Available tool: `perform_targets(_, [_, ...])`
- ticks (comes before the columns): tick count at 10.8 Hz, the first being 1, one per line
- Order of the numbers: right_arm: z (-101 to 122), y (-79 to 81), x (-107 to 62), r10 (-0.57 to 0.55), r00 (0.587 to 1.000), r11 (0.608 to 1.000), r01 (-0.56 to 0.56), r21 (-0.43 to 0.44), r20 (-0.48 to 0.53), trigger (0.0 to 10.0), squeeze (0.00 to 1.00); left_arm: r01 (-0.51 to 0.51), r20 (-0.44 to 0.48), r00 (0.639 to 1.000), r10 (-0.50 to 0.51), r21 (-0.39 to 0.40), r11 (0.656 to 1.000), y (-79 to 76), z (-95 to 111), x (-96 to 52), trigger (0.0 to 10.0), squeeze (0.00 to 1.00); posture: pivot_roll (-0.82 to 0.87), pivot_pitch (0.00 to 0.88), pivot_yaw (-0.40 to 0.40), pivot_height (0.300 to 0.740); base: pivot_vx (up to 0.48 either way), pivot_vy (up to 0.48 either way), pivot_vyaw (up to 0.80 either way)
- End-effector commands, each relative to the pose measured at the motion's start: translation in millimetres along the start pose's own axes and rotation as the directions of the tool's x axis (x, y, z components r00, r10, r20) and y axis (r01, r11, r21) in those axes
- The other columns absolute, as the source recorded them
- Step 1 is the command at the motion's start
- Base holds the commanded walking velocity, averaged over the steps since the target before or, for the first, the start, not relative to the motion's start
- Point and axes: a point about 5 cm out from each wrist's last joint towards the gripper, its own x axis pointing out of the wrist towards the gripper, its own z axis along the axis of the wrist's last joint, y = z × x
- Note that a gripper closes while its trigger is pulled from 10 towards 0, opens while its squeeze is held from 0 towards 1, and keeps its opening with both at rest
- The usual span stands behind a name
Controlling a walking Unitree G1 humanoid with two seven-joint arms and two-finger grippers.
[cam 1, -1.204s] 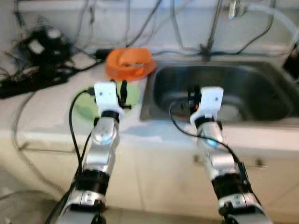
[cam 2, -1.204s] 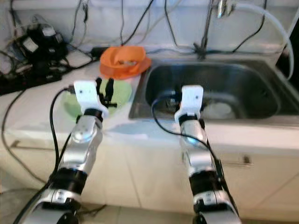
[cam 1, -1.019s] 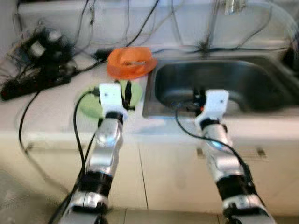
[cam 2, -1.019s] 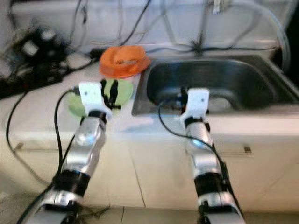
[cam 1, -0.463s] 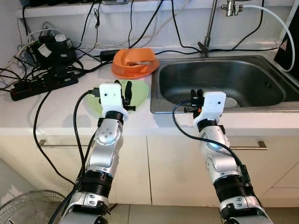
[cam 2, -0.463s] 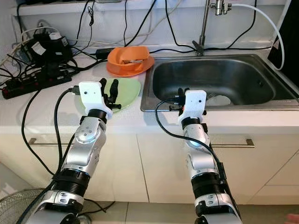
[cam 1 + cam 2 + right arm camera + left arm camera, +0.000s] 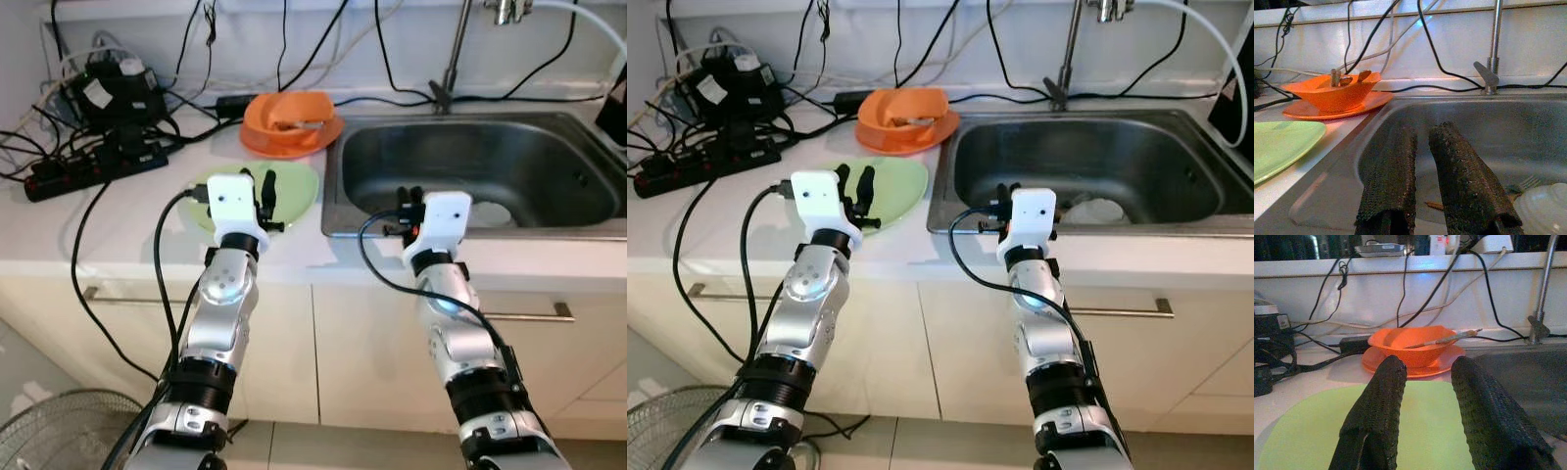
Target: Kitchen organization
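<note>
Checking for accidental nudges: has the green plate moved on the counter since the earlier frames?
No. The green plate sits just as before between the orange bowl and the sink corner; the camera alone shifted.

Left hand [image 7: 852,188] over green plate [image 7: 901,181], right hand [image 7: 1000,201] at sink [image 7: 1136,137].

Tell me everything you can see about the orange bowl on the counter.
The orange bowl looks like smooth plastic, wide and shallow with a slightly wavy rim. It sits upright on a matching orange plate, at the back of the white counter, just left of the sink. A thin stick-like utensil lies inside, its end poking over the rim. A black cable runs close behind it. The green plate lies in front, apart from it. Neither gripper touches it.
</note>
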Motion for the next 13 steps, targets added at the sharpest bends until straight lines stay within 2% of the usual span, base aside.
perform_targets(1, [4.9, -0.4, 3.4, -0.002, 1.0, 1.0, 0.002, 0.006, 0.011, 10.0, 0.0, 0.004, 0.012, 1.0, -0.004, 0.009, 1.0, 0.4, 3.2, 1.3, 10.0, 0.0, 0.04, 0.0, 0.083, 0.74, 0.0, 0.0, 0.0])
perform_targets(4, [4.3, 0.6, 3.1, 0.001, 1.0, 1.0, -0.001, 0.009, 0.011, 10.0, 0.0, 0.007, 0.026, 1.0, -0.007, 0.001, 1.0, -0.7, 5.6, 1.3, 10.0, 0.0, 0.04, 0.0, 0.087, 0.74, 0.0, 0.0, 0.0])
perform_targets(6, [5.6, 1.2, 2.8, 0.011, 1.0, 1.0, -0.01, -0.029, 0.023, 10.0, 0.0, 0.01, 0.022, 1.0, -0.01, 0.001, 1.0, -1.3, 5.4, 2.1, 10.0, 0.0, 0.04, 0.0, 0.087, 0.74, 0.0, 0.0, 0.0])
perform_targets(7, [5.5, 1.9, 2.6, 0.013, 1.0, 1.0, -0.012, -0.026, 0.023, 10.0, 0.0, 0.009, 0.022, 1.0, -0.009, 0.001, 1.0, -1.0, 5.3, 2.1, 10.0, 0.0, 0.04, 0.0, 0.087, 0.74, 0.247, 0.0, 0.42])
perform_targets(8, [5.0, 1.0, 2.7, -0.001, 1.0, 1.0, 0.001, 0.012, 0.016, 10.0, 0.0, 0.006, 0.021, 1.0, -0.006, 0.003, 1.0, -0.2, 5.1, 1.9, 10.0, 0.0, 0.04, 0.0, 0.086, 0.74, 0.247, 0.0, 0.0])
perform_targets(13, [4.9, 2.1, 2.8, 0.014, 1.0, 1.0, -0.014, -0.013, 0.017, 10.0, 0.0, 0.001, 0.021, 1.0, -0.001, 0.005, 1.0, 0.1, 5.5, 2.7, 10.0, 0.0, 0.04, 0.0, 0.084, 0.74, 0.257, 0.0, 0.0])
